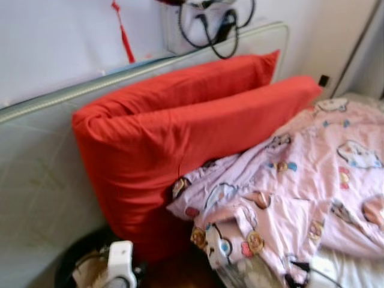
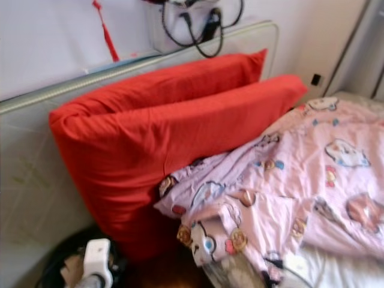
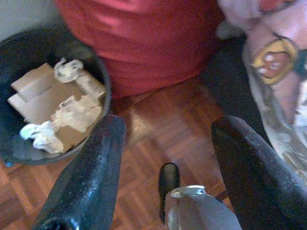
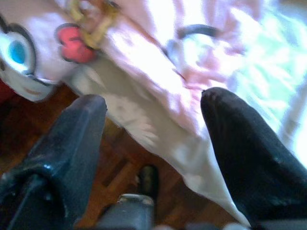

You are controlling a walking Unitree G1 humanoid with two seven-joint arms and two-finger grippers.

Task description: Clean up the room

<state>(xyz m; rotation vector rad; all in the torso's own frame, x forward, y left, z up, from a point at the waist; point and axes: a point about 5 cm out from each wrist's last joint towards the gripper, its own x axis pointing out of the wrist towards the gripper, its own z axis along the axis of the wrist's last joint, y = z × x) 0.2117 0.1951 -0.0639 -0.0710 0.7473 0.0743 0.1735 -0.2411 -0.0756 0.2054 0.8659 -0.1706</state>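
While both grippers, left gripper point(image 3: 168, 143) and right gripper point(image 4: 153, 129), hang apart and empty, the blanket point(image 1: 300, 198) lies crumpled and the bin point(image 3: 29, 48) holds trash; tidying seems unfinished.

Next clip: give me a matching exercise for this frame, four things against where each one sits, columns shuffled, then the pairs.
Things:
1. red pillows
2. pink cartoon blanket
3. black bin
4. black cables

Places:
A. on the wood floor, holding cardboard and crumpled paper
B. hanging on the wall above the headboard
C. leaning against the headboard
D. spread over the bed, corner hanging off

Pairs: 1-C, 2-D, 3-A, 4-B
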